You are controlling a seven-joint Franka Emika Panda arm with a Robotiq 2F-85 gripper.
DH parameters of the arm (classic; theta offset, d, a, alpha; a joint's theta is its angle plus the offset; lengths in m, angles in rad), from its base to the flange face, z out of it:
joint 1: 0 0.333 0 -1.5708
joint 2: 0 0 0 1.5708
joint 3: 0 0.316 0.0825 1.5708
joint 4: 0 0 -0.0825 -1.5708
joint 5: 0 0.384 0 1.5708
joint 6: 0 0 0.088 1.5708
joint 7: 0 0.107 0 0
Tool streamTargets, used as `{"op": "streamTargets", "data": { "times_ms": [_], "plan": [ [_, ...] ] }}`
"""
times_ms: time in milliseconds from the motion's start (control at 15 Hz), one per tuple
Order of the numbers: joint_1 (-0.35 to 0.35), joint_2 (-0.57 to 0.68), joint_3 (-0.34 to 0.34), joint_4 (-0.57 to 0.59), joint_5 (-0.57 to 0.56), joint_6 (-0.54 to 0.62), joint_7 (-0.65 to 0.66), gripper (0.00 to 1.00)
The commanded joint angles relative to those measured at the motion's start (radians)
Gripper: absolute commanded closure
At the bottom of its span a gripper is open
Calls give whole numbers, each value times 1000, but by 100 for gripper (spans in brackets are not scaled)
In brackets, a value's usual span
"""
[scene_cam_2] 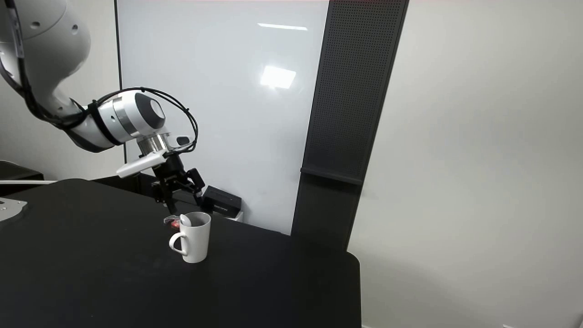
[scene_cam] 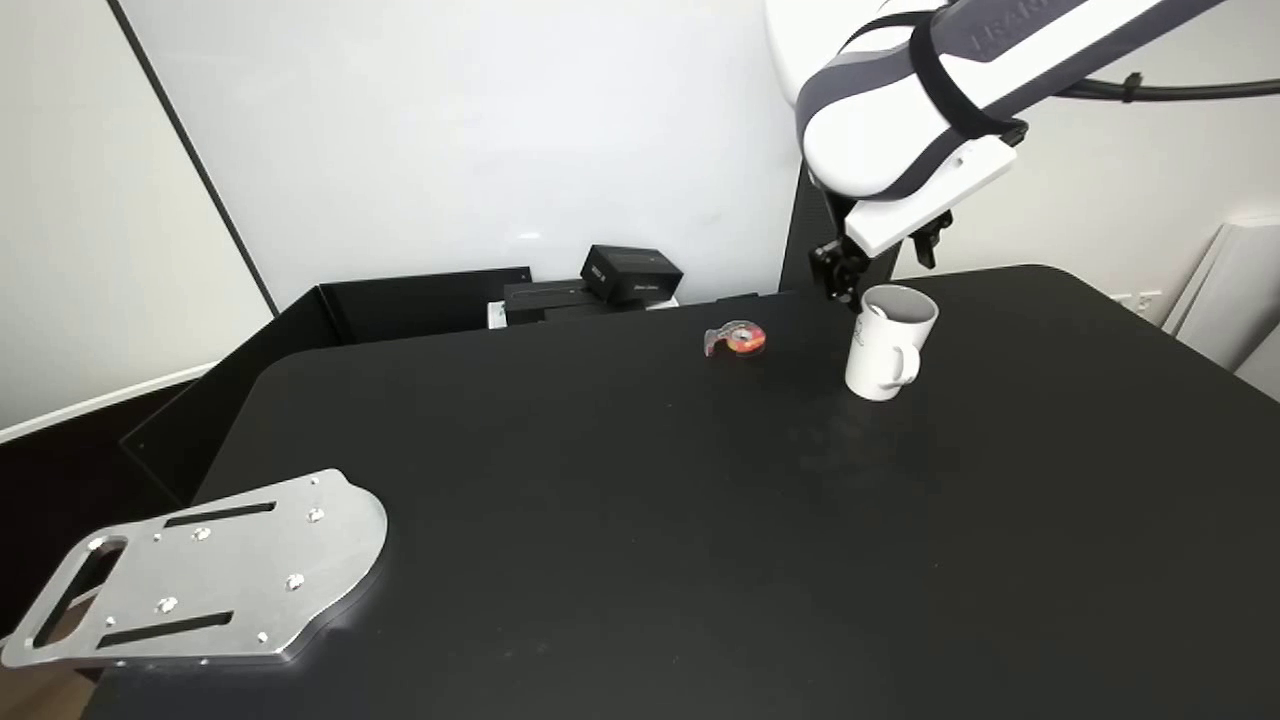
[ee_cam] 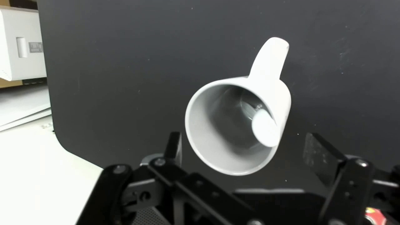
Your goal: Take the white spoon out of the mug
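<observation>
One white spoon leans in the mug, bowl at its rim, length slanting down inside; the gripper, fingers spread and empty, hangs opposite the mug's handle, the spoon ahead, nearer one finger.

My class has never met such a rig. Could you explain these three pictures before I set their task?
The machine is a robot arm ending in a pincer. Two pictures come from cameras outside the robot; the third comes from its wrist, looking into the mug. The mug stands on the black table with a white spoon leaning inside, bowl end up. Nearby lies what looks like a tape dispenser, red and clear; a metal plate sits at the table's edge. The pincer is open and holds nothing.
</observation>
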Motion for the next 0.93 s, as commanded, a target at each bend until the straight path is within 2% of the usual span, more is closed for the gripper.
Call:
{"op": "streamTargets", "data": {
  "times_ms": [0,867],
  "plan": [
    [10,20,-14,47,4,-53,-9,0],
    [8,10,-15,22,-7,-34,-5,0]
  ]
}}
